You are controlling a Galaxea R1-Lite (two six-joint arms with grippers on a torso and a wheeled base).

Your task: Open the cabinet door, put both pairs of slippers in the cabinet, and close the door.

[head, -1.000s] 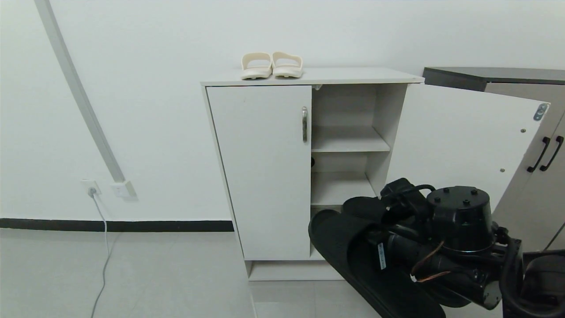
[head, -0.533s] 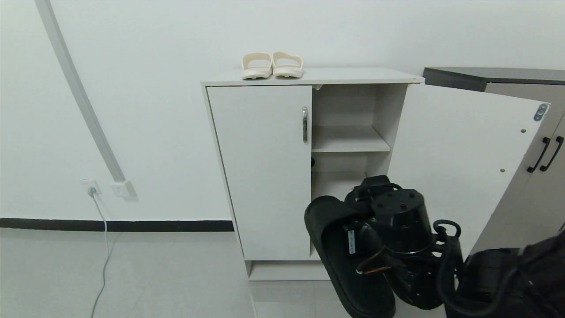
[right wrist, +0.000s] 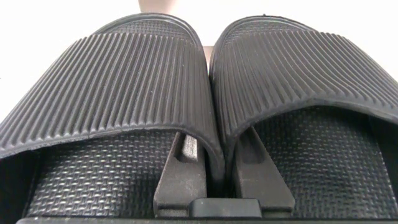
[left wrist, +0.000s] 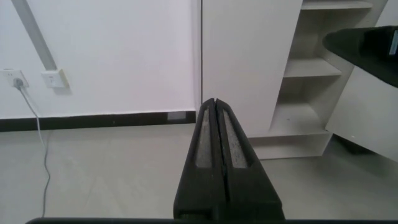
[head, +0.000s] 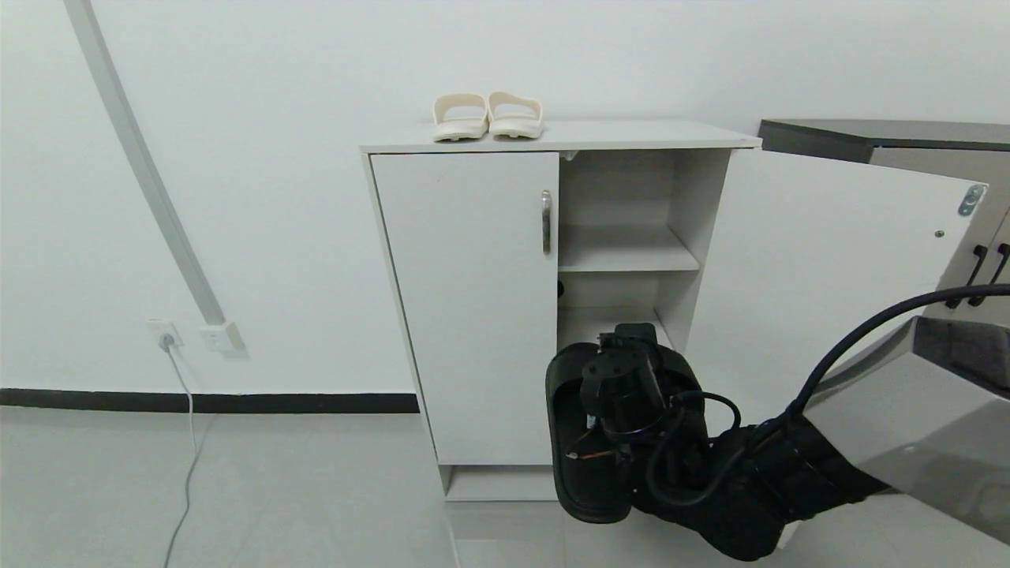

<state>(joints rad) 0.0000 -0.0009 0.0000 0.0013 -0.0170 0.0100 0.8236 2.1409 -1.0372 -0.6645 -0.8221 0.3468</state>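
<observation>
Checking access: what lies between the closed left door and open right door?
In the head view: shelves of the open compartment, with the black slippers in the right pincer low in front.

White wall (head: 260, 237) behind, crossed by a slanting grey cable duct (head: 134, 158). Low down at the duct's foot, a white box (head: 221, 338), and just beside it a wall socket (head: 163, 334) with a plugged-in grey cable (head: 189, 430) trailing down past a black skirting strip (head: 205, 403) onto the grey tiled floor (head: 300, 505). On the far right, a grey cabinet (head: 884, 134) with a dark top and black handles (head: 969, 276).
</observation>
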